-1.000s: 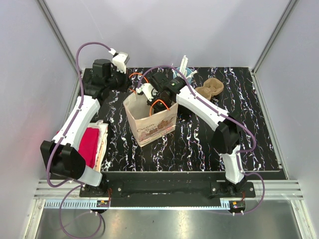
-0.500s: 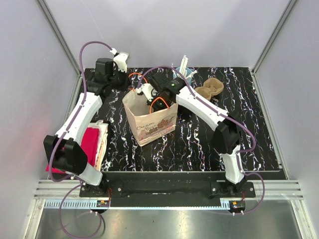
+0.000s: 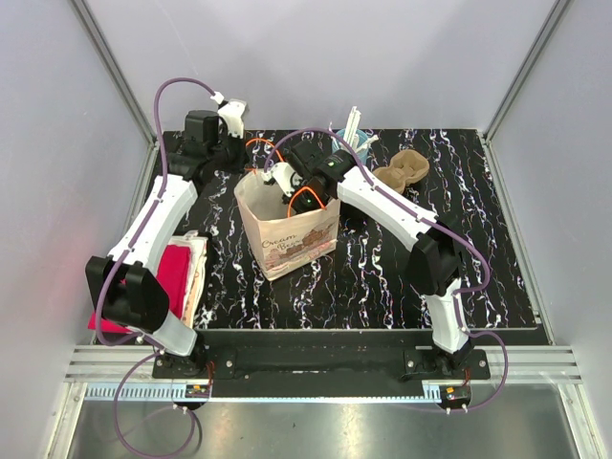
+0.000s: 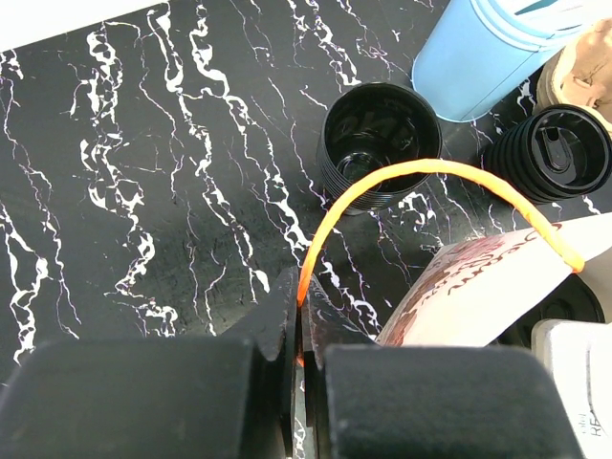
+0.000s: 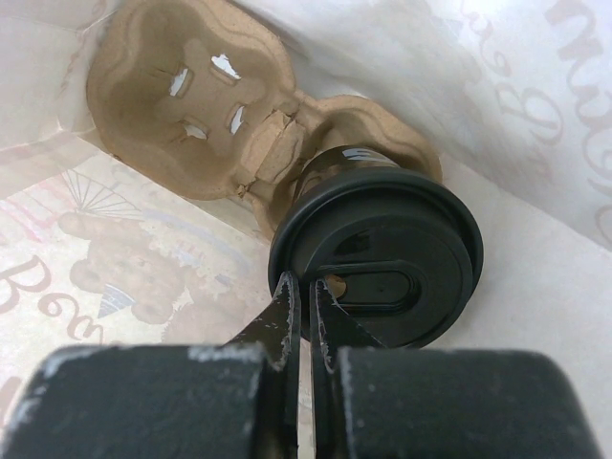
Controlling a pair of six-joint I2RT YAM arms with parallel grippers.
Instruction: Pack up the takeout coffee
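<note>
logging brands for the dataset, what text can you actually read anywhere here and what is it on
"Cream": the top line of brown script on the front of the tan paper bag with orange handles, in the top view.
The line under it on the bag: too blurred to read.
Script on the bag in both wrist views: only partial or seen through the paper, not readable.
Pale mark on the side of the lidded black disposable cup: too small to read.

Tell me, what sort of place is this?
Probably a robot lab staged as a café takeout counter: two arms are bolted to a marbled table between plain walls, and a lidded coffee sits in a cardboard carrier inside a bag.
</note>
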